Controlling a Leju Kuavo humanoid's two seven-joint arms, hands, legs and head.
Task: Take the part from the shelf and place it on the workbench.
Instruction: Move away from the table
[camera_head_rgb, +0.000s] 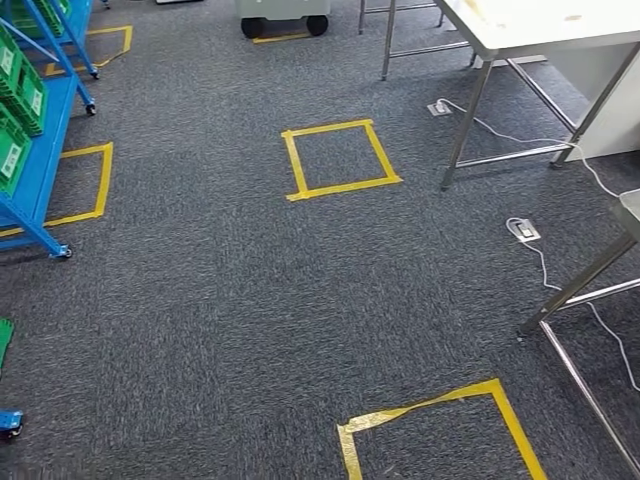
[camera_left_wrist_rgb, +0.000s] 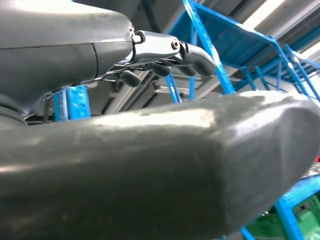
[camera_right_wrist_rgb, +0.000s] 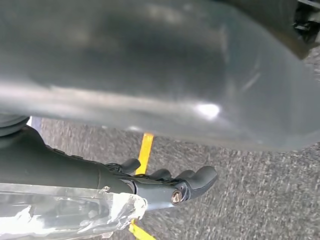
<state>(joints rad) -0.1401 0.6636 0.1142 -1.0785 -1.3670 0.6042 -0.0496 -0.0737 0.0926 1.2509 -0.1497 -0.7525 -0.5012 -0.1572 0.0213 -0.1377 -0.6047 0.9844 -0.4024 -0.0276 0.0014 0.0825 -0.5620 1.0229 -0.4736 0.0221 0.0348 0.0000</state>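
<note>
Yellow tape square (camera_head_rgb: 445, 430) on grey carpet (camera_head_rgb: 211, 320).

The blue shelf (camera_head_rgb: 41, 140) at nine o'clock is cut by the picture's edge, its green bins (camera_head_rgb: 19, 85) only partly seen, labels too small to read; the bench (camera_head_rgb: 543, 25) at one o'clock loses its top past the edge; the left hand (camera_left_wrist_rgb: 158, 55) is half hidden behind its thumb; the right hand (camera_right_wrist_rgb: 162, 182) is blurred.
</note>
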